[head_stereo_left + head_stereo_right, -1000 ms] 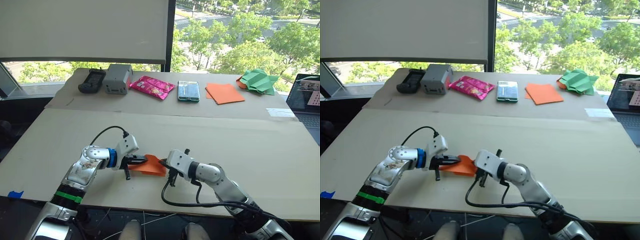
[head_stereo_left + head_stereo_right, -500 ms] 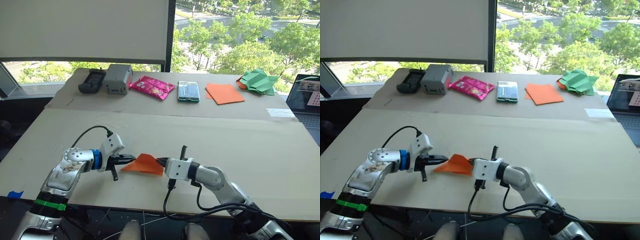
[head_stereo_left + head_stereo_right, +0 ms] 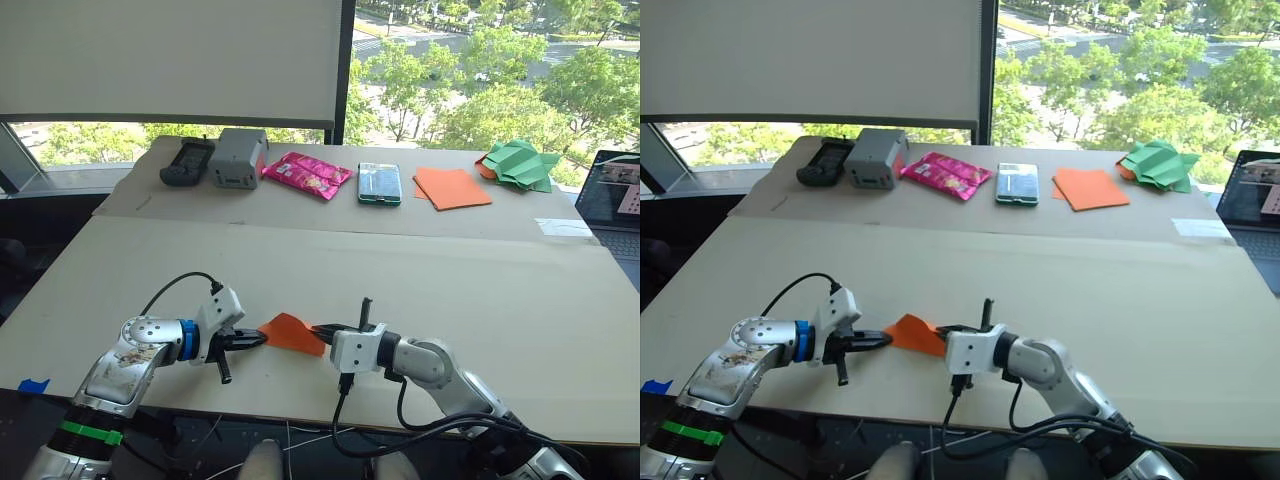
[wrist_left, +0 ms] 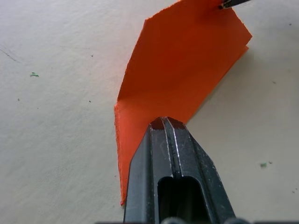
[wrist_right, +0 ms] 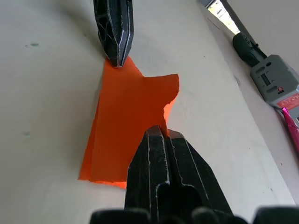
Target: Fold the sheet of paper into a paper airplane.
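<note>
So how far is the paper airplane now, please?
Done: the sheet of paper is already folded small, with creases and flaps. In hand: the left gripper and right gripper each pinch one end of it over the table. Left: it is not yet a narrow pointed wedge with a fin.

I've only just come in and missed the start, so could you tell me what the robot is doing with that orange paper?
The robot is working a creased bright-orange sheet of paper near the front edge of the beige cardboard-covered table. Its left hand is shut on one end and its right hand is shut on the opposite end, so the sheet spans between them. It is partly folded, not yet an airplane. A flat stack of orange sheets and green folded paper shapes lie at the far side.
</note>
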Action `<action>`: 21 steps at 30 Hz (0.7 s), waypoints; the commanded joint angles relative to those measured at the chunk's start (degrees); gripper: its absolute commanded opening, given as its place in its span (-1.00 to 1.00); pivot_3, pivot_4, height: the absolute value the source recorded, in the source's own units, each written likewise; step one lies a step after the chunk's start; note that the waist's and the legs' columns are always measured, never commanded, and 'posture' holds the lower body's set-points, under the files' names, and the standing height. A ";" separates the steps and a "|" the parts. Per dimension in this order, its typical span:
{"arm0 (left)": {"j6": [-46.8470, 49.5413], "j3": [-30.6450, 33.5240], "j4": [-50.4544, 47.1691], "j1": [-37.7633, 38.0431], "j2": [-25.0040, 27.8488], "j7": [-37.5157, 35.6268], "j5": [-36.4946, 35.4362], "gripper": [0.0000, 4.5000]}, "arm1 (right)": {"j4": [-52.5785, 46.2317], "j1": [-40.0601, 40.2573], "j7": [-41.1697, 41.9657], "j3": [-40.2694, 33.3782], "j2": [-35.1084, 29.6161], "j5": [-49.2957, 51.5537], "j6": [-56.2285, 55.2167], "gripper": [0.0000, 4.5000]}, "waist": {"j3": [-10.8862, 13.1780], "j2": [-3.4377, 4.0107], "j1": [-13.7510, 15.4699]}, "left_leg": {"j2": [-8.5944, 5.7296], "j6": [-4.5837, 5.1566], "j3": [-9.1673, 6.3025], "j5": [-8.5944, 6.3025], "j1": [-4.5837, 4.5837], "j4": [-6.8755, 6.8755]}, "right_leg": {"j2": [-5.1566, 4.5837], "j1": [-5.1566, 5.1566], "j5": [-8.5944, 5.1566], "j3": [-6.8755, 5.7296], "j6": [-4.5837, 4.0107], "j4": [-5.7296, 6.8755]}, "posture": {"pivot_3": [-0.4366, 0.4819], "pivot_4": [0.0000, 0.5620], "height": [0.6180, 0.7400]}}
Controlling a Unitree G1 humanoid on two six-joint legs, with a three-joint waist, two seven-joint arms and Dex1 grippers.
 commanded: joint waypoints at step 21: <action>3.42 3.25 -2.03 -6.47 2.01 0.10 -3.35 -1.00 | 4.92 -3.04 -0.75 5.91 -0.73 -16.93 -12.00 -0.99 | -0.12 -0.23 -0.80 | 0.03 -0.01 -0.01 -0.01 0.18 -0.02 | 0.01 0.06 0.00 0.00 -0.01 0.08 | -0.05 -0.47 0.38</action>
